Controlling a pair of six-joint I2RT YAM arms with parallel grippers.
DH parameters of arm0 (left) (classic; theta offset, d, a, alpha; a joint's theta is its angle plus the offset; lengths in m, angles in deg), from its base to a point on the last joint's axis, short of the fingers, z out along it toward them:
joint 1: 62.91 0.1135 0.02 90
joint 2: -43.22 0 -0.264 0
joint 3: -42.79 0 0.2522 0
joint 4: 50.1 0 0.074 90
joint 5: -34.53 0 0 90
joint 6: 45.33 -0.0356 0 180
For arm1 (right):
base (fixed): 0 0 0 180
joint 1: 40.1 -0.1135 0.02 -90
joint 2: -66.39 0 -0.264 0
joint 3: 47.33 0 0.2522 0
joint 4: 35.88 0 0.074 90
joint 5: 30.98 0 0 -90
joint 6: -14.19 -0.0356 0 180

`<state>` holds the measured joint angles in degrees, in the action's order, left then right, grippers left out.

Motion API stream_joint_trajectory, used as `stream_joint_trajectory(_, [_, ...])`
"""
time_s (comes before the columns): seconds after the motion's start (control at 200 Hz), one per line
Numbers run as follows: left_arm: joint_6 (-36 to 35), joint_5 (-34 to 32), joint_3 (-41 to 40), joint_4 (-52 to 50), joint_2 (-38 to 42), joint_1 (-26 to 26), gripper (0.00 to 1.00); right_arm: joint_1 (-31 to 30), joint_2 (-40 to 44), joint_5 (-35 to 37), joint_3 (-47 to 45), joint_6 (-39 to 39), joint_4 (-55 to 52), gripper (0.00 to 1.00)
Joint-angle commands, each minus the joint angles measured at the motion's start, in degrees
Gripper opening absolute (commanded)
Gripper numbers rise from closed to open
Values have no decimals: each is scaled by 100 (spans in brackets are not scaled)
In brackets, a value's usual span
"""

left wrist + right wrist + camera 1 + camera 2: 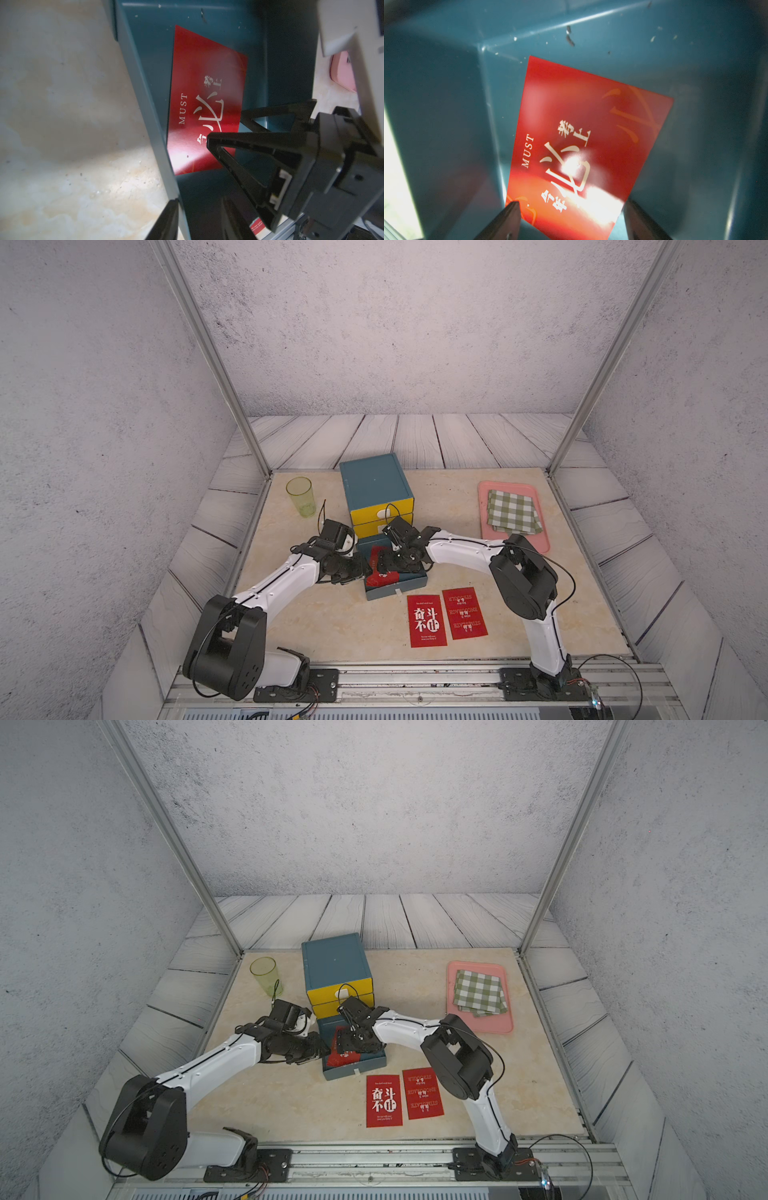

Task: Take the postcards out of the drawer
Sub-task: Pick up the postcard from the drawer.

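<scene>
The bottom teal drawer [399, 589] [357, 1067] stands pulled out of the small chest. One red postcard [376, 580] [205, 83] [581, 104] lies tilted on its floor. My right gripper [384, 566] [571, 204] is down inside the drawer, open, one finger at each side of the card's near end. My left gripper [363, 570] [200, 200] is open astride the drawer's left wall [145, 93], one finger outside against it and one inside. Two more red postcards [427, 620] [464, 613] lie flat on the table in front of the drawer.
The teal chest [374, 481] with two shut yellow drawers stands behind the open drawer. A green cup [300, 497] is at the back left. A pink tray [509, 487] holding a checked cloth [513, 512] sits at the back right, near my right elbow.
</scene>
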<state>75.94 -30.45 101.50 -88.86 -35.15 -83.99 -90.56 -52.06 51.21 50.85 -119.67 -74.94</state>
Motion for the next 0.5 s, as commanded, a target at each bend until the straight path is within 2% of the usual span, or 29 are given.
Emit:
stream_joint_trajectory(0.0, [11, -37, 60, 55, -43, -45, 39, -28, 203, 65, -183, 46, -444, 82])
stream_joint_trajectory(0.495, [37, -73, 102, 56, -91, -54, 38, -46, 279, -107, -312, 191, -220, 79])
